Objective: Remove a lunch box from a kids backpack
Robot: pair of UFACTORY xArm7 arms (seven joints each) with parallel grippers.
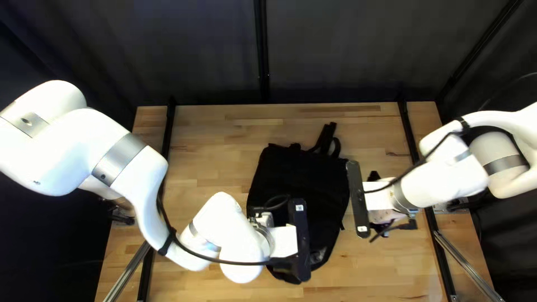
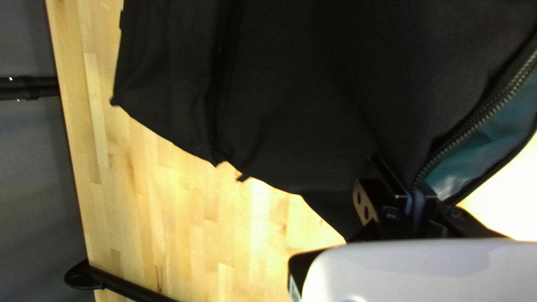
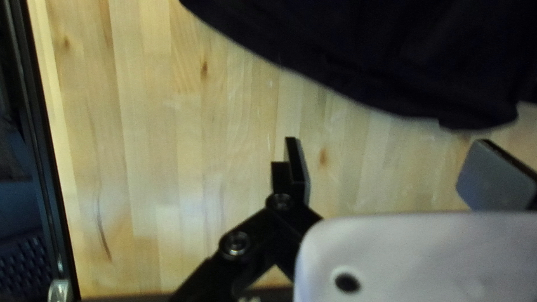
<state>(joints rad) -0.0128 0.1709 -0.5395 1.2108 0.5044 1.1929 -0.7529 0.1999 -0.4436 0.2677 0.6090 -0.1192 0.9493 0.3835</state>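
Left gripper (image 2: 411,193), nearer, pinches the zippered edge (image 2: 475,126) of the black fabric backpack (image 1: 296,179), centre of the top left view, long axis roughly top to bottom; lunch box unseen, presumably inside. Right gripper (image 3: 394,173), wide, hangs beside its right.

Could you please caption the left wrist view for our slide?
Left gripper pinching the black backpack at its zipper, with teal fabric showing alongside.

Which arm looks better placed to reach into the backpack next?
Probably right: the right end effector hangs open beside the backpack, while the left end effector is shut on the zippered edge.
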